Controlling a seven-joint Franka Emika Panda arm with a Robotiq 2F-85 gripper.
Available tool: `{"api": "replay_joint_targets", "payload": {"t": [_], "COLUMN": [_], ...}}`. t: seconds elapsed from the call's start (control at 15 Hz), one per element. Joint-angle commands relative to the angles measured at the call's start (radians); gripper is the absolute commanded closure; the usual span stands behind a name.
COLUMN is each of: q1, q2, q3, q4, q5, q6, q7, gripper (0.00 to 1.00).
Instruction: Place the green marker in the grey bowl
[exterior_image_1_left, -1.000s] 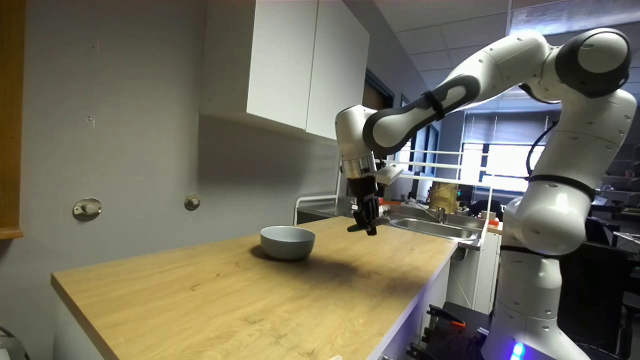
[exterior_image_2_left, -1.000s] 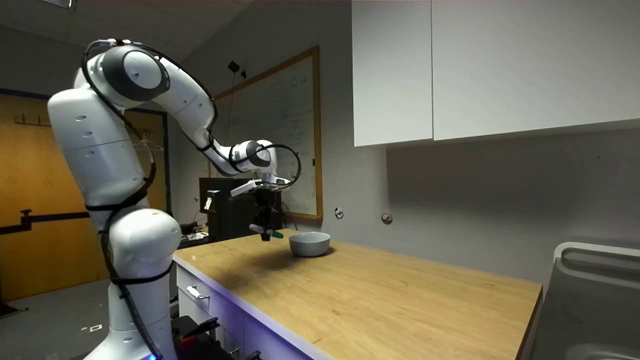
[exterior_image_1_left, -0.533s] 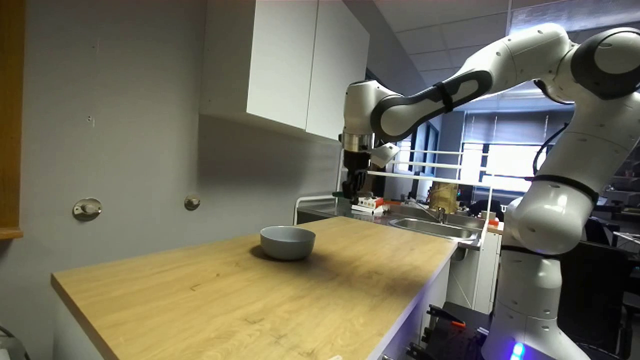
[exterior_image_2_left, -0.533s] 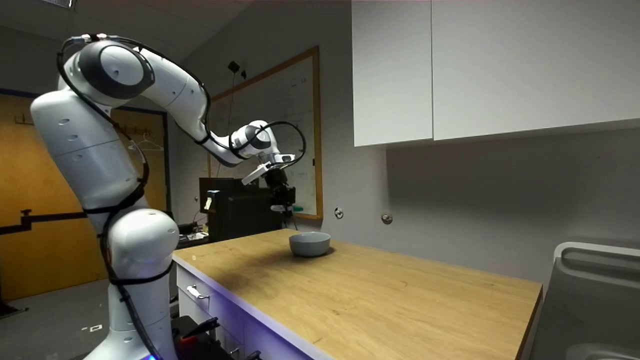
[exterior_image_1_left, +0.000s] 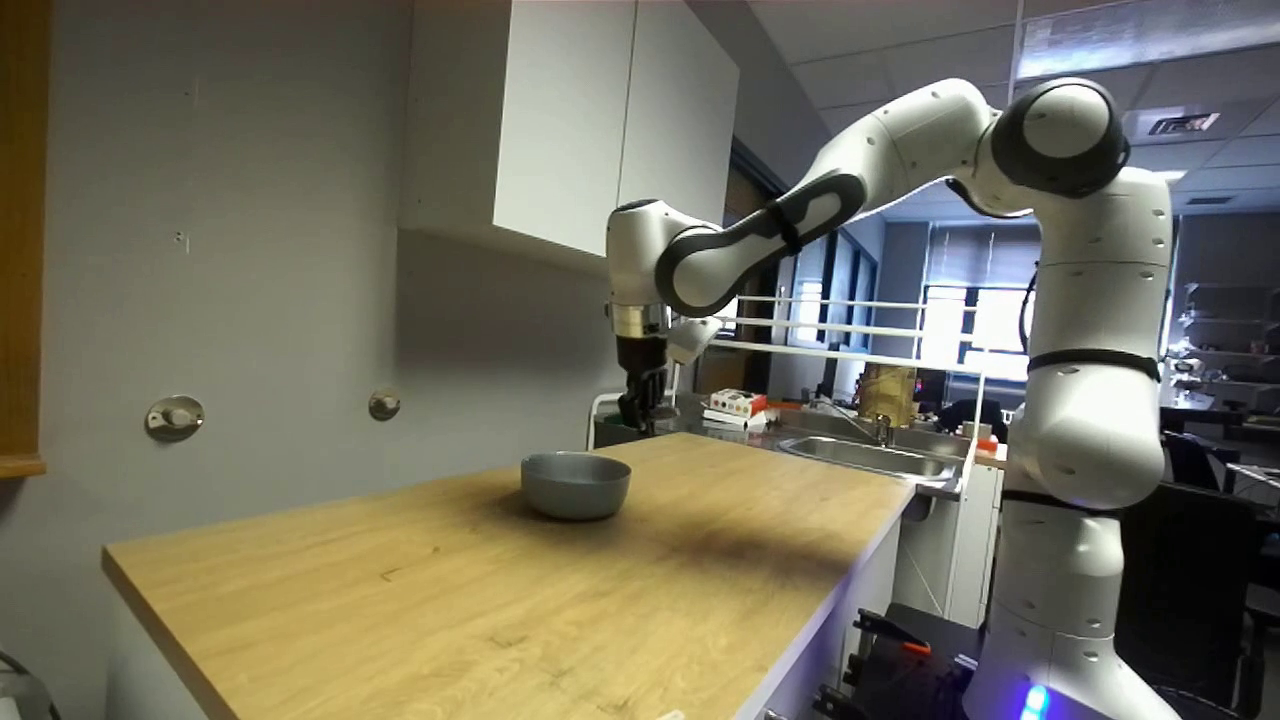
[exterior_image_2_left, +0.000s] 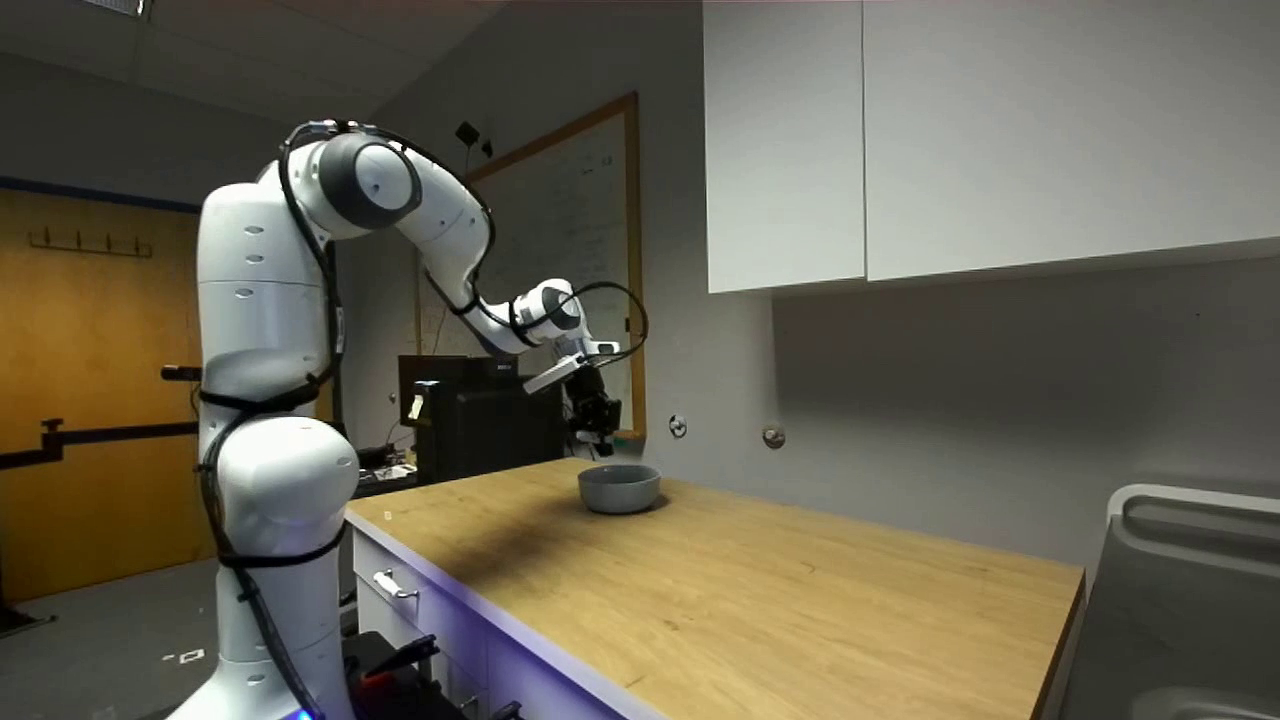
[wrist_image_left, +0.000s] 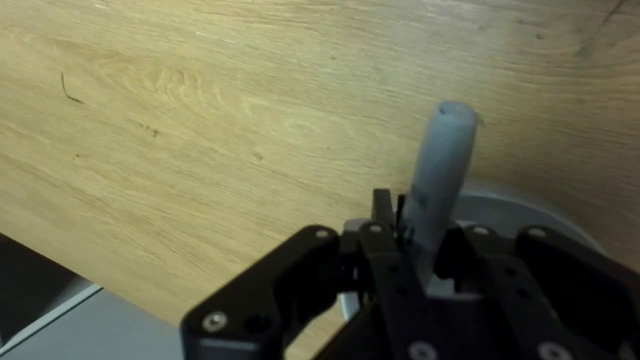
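The grey bowl stands upright on the wooden counter and also shows in an exterior view. My gripper is shut on the green marker and holds it above the counter, higher than the bowl's rim and a little to one side in both exterior views. In the wrist view the marker's whitish end sticks out from between the fingers. The bowl lies below and behind the fingers there, partly hidden by them. The marker's green end is hidden in the wrist view and barely shows in the exterior views.
The wooden counter has a wall along its back and a white cabinet overhead. A sink and a small box are beyond its far end. A dark monitor stands behind the counter.
My gripper first rose with the marker, then came down part of the way and moved sideways toward the bowl. The marker stayed in the fingers. The bowl has not moved.
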Motion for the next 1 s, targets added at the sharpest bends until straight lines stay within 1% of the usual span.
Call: {"api": "replay_joint_targets", "payload": {"t": [0.0, 0.2, 0.27, 0.33, 0.4, 0.53, 0.6, 0.67, 0.8, 0.87, 0.93], "q1": [0.059, 0.126, 0.147, 0.167, 0.186, 0.214, 0.225, 0.234, 0.244, 0.248, 0.251], "q2": [0.207, 0.323, 0.359, 0.38, 0.403, 0.433, 0.443, 0.451, 0.459, 0.46, 0.464], "q3": [0.002, -0.011, -0.017, -0.021, -0.026, -0.032, -0.035, -0.037, -0.041, -0.042, -0.047], "q4": [0.221, 0.353, 0.396, 0.429, 0.463, 0.514, 0.534, 0.552, 0.577, 0.586, 0.597], "q5": [-0.063, -0.094, -0.102, -0.109, -0.117, -0.128, -0.135, -0.14, -0.145, -0.146, -0.149], "q6": [-0.124, -0.224, -0.26, -0.295, -0.327, -0.375, -0.395, -0.41, -0.437, -0.451, -0.467], "q7": [0.007, -0.003, -0.005, -0.011, -0.013, -0.021, -0.022, -0.026, -0.037, -0.042, -0.036], "gripper": [0.87, 0.87, 0.62, 0.62, 0.57, 0.42, 0.35, 0.26, 0.13, 0.04, 0.0]}}
